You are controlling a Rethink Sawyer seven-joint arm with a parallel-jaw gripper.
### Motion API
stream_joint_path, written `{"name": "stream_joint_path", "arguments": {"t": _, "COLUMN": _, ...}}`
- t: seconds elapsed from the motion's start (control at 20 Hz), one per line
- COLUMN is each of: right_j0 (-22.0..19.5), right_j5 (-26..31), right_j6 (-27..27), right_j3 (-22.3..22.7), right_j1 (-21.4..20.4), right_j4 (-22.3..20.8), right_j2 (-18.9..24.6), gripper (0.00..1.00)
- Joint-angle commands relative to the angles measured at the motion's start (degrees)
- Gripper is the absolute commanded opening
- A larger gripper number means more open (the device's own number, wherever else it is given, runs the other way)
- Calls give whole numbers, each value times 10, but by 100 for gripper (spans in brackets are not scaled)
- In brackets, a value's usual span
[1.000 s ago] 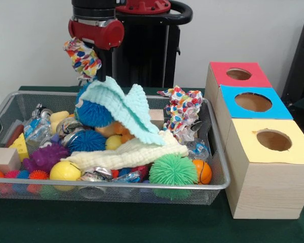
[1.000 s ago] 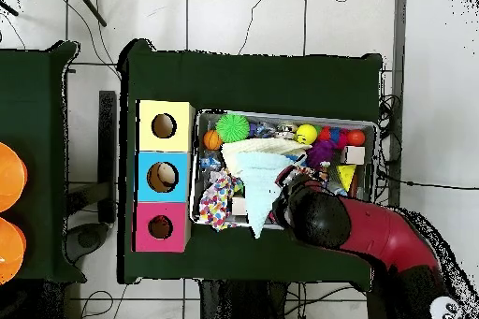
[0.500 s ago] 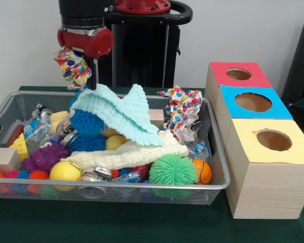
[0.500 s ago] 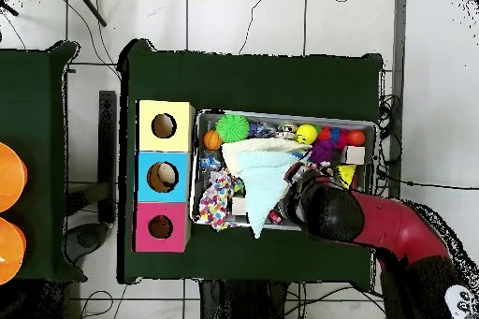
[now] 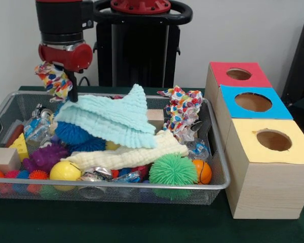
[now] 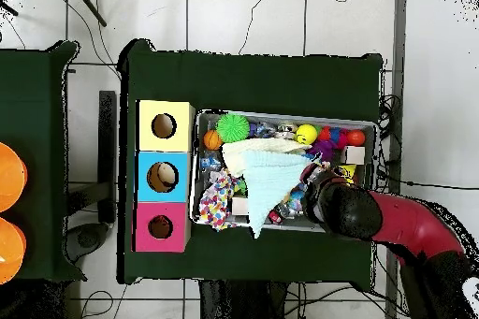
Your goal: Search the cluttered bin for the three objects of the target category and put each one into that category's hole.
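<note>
Gripper pinches mint cloth over bin; toys hidden.

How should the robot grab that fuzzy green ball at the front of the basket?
Probably straight down from above, closing on the middle of the green spiky ball. It is round and soft, so any pair of opposite sides should do. It sits against the wire basket front rim, with the orange ball beside it, so a sideways approach looks blocked.
</note>
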Motion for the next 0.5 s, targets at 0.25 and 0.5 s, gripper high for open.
{"name": "stream_joint_path", "arguments": {"t": 0.25, "right_j0": -51, "right_j5": 62, "right_j6": -176, "right_j3": -78, "right_j1": 59, "right_j4": -70, "right_j2": 86, "gripper": 0}}
{"name": "stream_joint_path", "arguments": {"t": 0.5, "right_j0": -69, "right_j5": 71, "right_j6": -183, "right_j3": -86, "right_j1": 65, "right_j4": -86, "right_j2": 102, "gripper": 0}}
